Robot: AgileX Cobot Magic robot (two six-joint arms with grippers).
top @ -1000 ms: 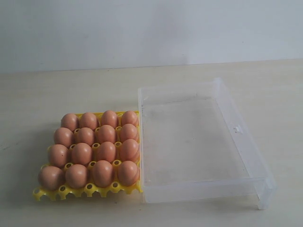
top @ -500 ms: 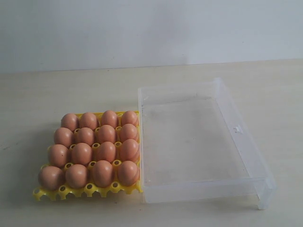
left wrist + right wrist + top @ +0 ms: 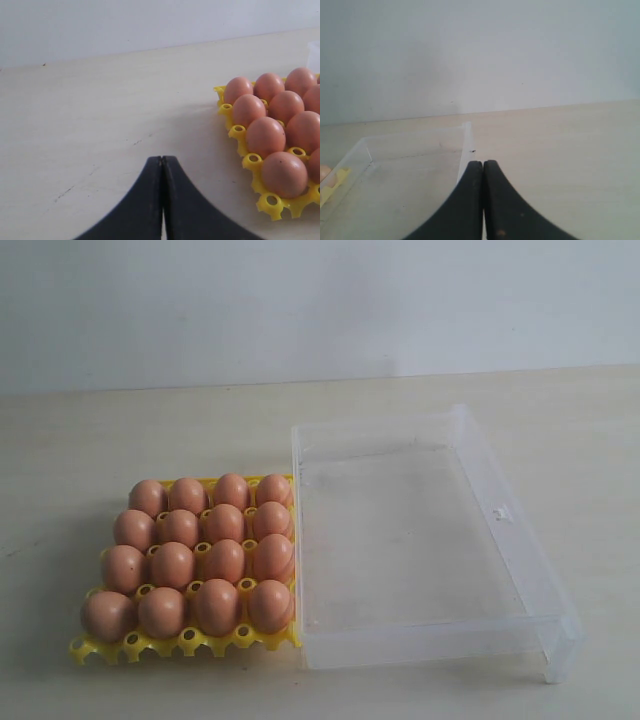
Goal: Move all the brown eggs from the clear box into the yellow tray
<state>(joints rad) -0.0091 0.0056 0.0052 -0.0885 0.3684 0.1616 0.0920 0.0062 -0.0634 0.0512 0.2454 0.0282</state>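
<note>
Here we see sixteen brown eggs [image 3: 190, 555] filling the yellow tray [image 3: 150, 645], just beside the clear box [image 3: 520, 540] on the desk [image 3: 100, 440], both well short of its far edge. Only the wrist views show the grippers: the left gripper [image 3: 162, 160] clenched on nothing, raised beside the tray; the right gripper [image 3: 483, 164] likewise clenched, facing a box corner.
</note>
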